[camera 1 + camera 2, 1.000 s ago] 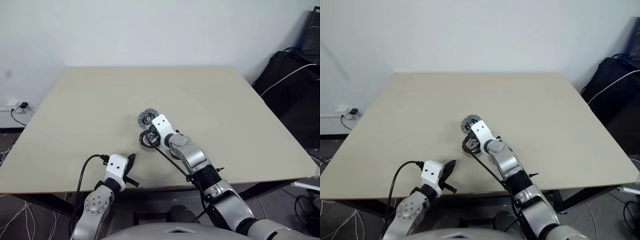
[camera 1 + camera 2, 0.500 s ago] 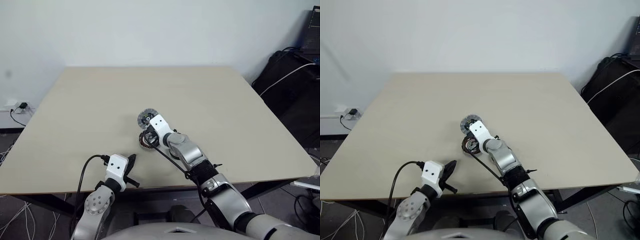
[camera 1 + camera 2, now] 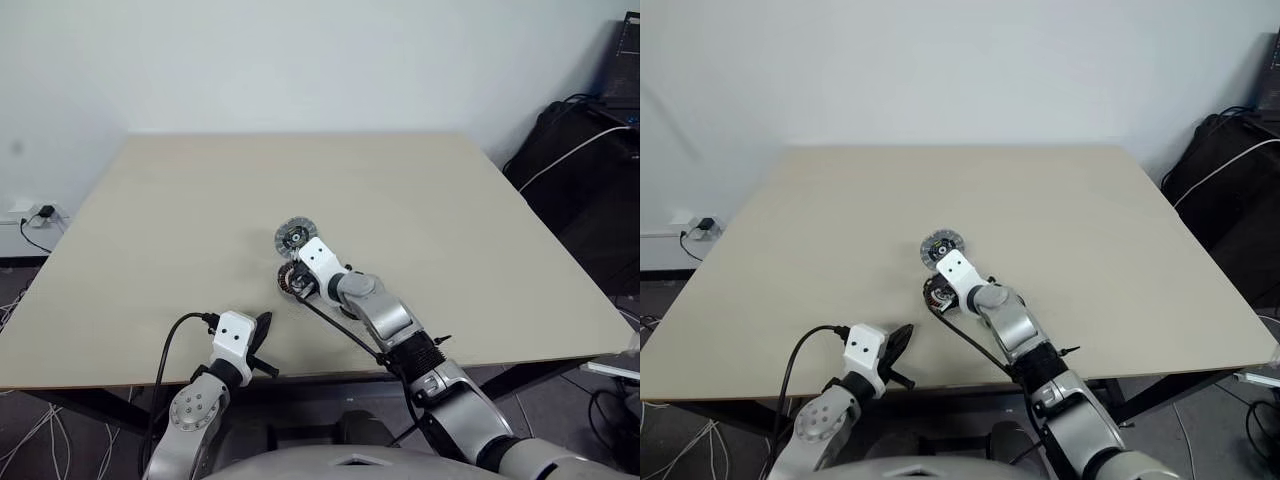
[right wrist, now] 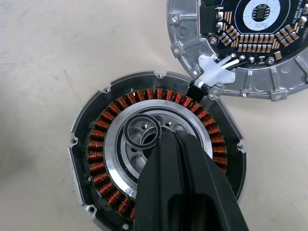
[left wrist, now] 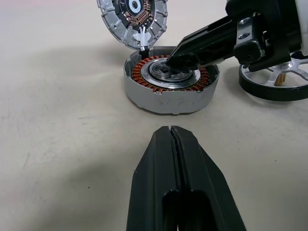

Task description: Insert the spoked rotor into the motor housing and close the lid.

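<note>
The motor housing, a grey cup ringed with copper windings, lies open on the table. Its lid stands tilted just beyond it, circuit face up, joined to the housing by white wires. My right gripper is shut, its tips down over the housing's silver centre, with nothing held. A thin dark ring lies on that centre beside the tips. The spoked rotor rests on the table next to the housing, partly behind my right gripper. My left gripper is shut and empty, a short way on the near side of the housing.
The beige table stretches far around the parts, and its near edge runs just under my left gripper. A black bag with cables sits on the floor to the right. A wall socket is at the left.
My right wrist has turned a little over the housing, so more of the lid shows past it. The left arm has stayed still.
</note>
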Robot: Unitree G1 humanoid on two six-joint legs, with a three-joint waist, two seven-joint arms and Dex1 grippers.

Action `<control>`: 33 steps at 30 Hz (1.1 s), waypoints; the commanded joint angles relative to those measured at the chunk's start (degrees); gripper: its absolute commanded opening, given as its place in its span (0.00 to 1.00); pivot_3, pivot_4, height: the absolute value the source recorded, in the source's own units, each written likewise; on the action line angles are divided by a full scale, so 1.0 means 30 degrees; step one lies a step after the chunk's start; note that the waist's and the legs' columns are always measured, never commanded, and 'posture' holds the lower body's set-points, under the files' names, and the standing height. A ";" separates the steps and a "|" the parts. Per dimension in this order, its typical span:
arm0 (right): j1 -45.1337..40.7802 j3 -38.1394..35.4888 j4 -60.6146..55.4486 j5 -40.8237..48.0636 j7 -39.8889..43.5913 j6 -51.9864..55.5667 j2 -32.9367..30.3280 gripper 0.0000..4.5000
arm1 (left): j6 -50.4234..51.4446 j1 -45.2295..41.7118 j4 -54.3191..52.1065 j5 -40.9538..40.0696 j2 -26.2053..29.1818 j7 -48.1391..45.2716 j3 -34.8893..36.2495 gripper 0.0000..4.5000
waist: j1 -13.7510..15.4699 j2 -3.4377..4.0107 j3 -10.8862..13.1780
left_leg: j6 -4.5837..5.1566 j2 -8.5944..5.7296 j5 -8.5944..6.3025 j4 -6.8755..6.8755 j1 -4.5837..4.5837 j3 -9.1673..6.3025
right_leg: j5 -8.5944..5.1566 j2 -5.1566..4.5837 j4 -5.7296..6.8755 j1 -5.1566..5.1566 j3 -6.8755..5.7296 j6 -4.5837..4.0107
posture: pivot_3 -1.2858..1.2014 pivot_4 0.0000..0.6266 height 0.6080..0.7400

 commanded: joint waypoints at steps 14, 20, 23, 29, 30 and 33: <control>-0.0491 -0.0118 -0.0377 -0.0023 -0.0186 -0.1541 0.1353 0.01 | -0.0007 -0.0101 -0.0328 -0.0128 -0.0095 0.0093 0.0034 0.01 | -0.0005 0.0003 0.0002 | 0.0000 0.0000 0.0000 -0.0001 -0.0001 -0.0001 | 0.0000 -0.0001 0.0000 0.0000 -0.0003 0.0000 | 0.52 0.00 1.00; -0.0331 0.0298 -0.0593 -0.0029 0.0345 -0.1393 0.1515 0.01 | 0.0061 -0.0001 -0.0386 -0.0166 -0.0138 0.0195 0.0088 0.01 | -0.0005 0.0005 0.0003 | -0.0001 0.0000 -0.0001 -0.0001 -0.0001 -0.0007 | -0.0001 -0.0003 0.0000 -0.0001 -0.0006 -0.0001 | 0.52 0.00 1.00; -0.0065 0.0496 -0.0814 -0.0037 0.0648 -0.1201 0.1429 0.01 | 0.0120 0.0004 -0.0372 -0.0187 -0.0134 0.0205 0.0086 0.01 | -0.0002 0.0006 0.0003 | -0.0001 0.0000 -0.0001 -0.0001 -0.0001 -0.0008 | -0.0001 -0.0006 0.0000 -0.0001 -0.0007 -0.0003 | 0.52 0.00 1.00; 0.0026 0.0366 -0.0734 -0.0154 0.0598 -0.1123 0.1331 0.01 | 0.0203 -0.0067 -0.0378 -0.0137 -0.0103 0.0152 0.0018 0.01 | -0.0005 0.0009 0.0005 | -0.0002 0.0000 -0.0001 -0.0001 -0.0001 -0.0013 | -0.0003 -0.0009 0.0000 -0.0001 -0.0013 -0.0006 | 0.52 0.00 1.00; 0.0010 0.0318 -0.0687 -0.0155 0.0557 -0.1099 0.1319 0.01 | 0.0214 -0.0089 -0.0382 -0.0123 -0.0105 0.0150 0.0002 0.01 | -0.0005 0.0009 0.0006 | -0.0002 0.0000 -0.0001 -0.0001 -0.0002 -0.0015 | -0.0004 -0.0009 0.0000 -0.0001 -0.0015 -0.0006 | 0.52 0.00 1.00; 0.0003 0.0108 -0.0439 -0.0113 0.0309 -0.0978 0.1378 0.01 | 0.0192 -0.0109 -0.0386 -0.0107 -0.0114 0.0145 -0.0026 0.01 | -0.0006 0.0009 0.0006 | -0.0002 0.0000 -0.0001 -0.0001 -0.0002 -0.0016 | -0.0003 -0.0010 0.0000 -0.0001 -0.0015 -0.0007 | 0.52 0.00 1.00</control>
